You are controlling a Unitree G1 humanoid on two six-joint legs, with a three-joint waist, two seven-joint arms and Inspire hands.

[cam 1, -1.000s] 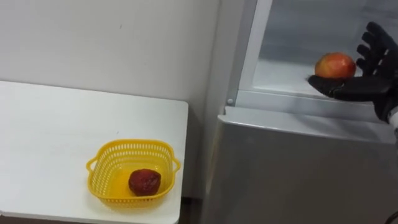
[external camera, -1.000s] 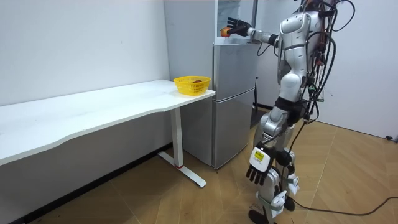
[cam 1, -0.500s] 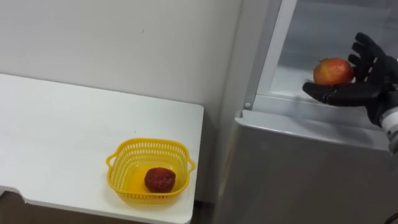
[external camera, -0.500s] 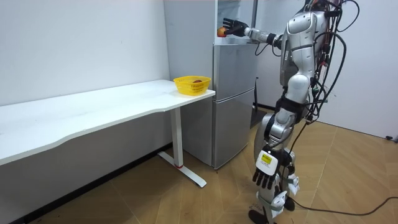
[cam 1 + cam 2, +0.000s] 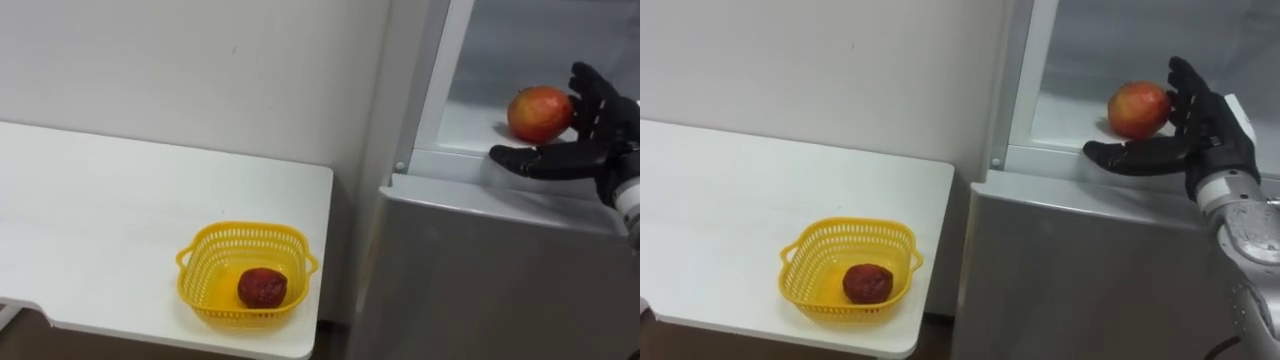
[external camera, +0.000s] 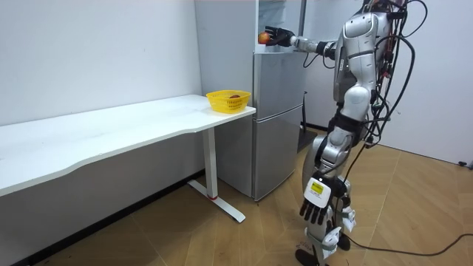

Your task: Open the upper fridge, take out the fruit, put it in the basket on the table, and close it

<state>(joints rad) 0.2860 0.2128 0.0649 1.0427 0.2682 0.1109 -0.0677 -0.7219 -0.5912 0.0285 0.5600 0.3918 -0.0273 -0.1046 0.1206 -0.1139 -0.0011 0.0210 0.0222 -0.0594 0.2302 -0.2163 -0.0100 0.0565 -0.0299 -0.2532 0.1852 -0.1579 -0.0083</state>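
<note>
One round, smooth apple (image 5: 538, 113) by black right hand (image 5: 600, 138); yellow lattice basket (image 5: 248, 229)

A yellow basket (image 5: 248, 235) is set near the white worktop's (image 5: 120, 220) right edge, lower centre; an apple (image 5: 540, 113) is seen at the fridge shelf (image 5: 470, 125), upper right.
</note>
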